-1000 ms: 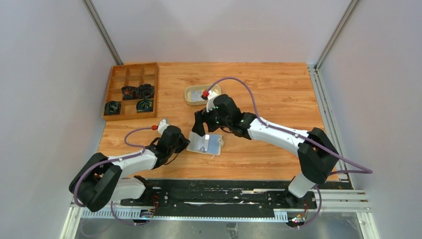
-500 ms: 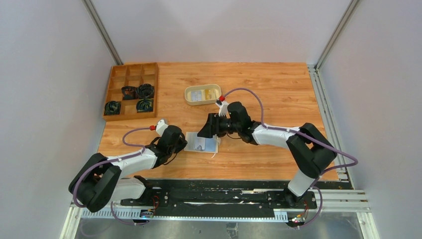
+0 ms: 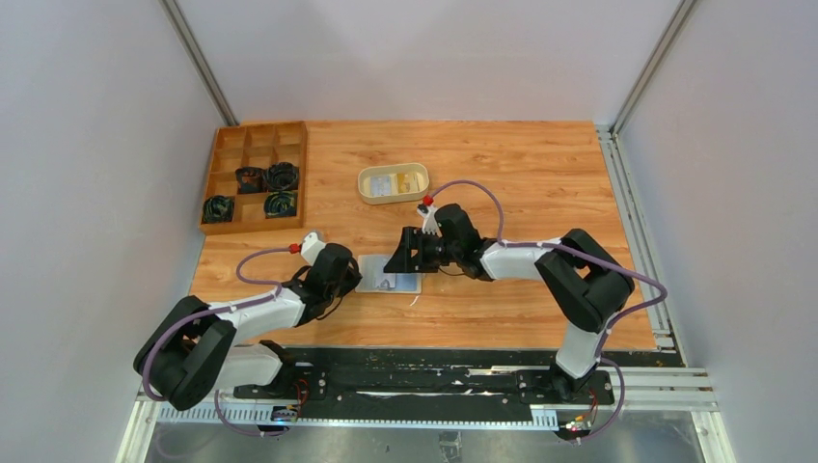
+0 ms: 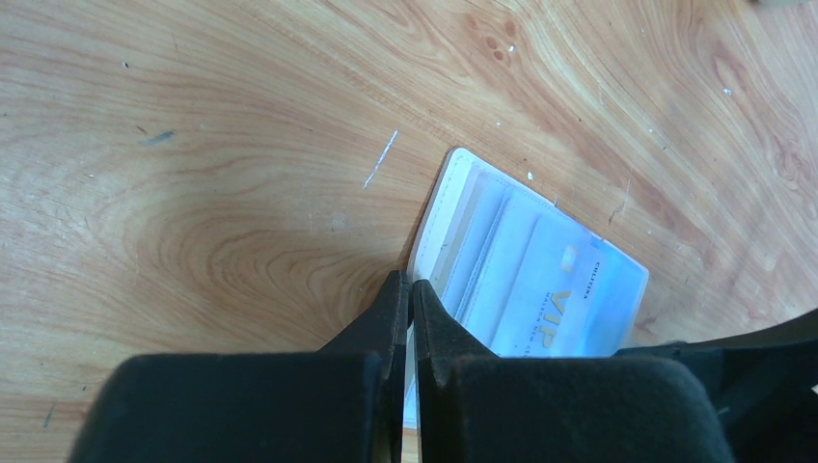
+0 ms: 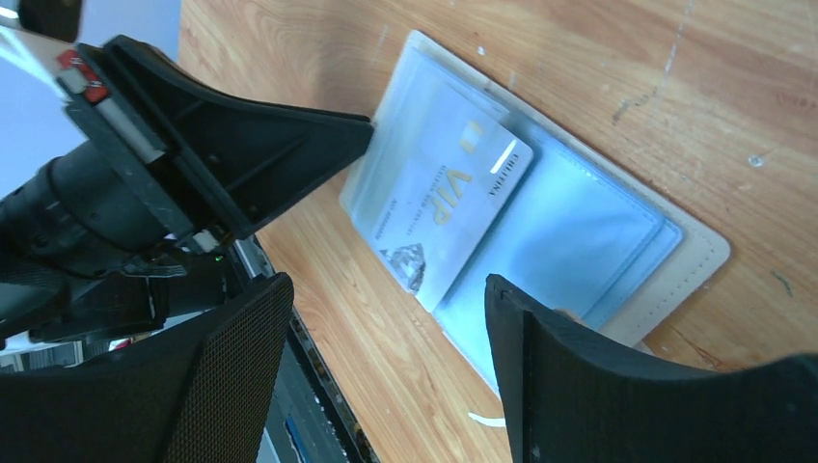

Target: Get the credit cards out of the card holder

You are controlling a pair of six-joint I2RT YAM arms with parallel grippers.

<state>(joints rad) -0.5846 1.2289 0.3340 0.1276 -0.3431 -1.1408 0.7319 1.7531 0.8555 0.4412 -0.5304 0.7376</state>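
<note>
The card holder (image 3: 393, 280) lies open on the wood, its pale blue pockets (image 5: 598, 231) facing up. A whitish credit card (image 5: 444, 207) printed "VIP" sticks partly out of a pocket and also shows in the left wrist view (image 4: 555, 299). My left gripper (image 4: 410, 285) is shut, its tips resting on the holder's cream edge (image 4: 439, 207); whether that edge is pinched cannot be told. My right gripper (image 5: 386, 289) is open and low over the holder's other side, one finger (image 5: 540, 338) above the pockets. In the top view the left gripper (image 3: 357, 279) and right gripper (image 3: 400, 260) flank the holder.
An oval cream tray (image 3: 365, 183) behind the holder contains whitish and yellow cards. A wooden divider box (image 3: 256, 174) with black coiled items sits at the back left. The table's near edge runs just below the holder.
My right arm has folded and dropped, bringing its gripper low beside the card holder. The holder has slid slightly left and squared up. The left gripper has stayed in place.
</note>
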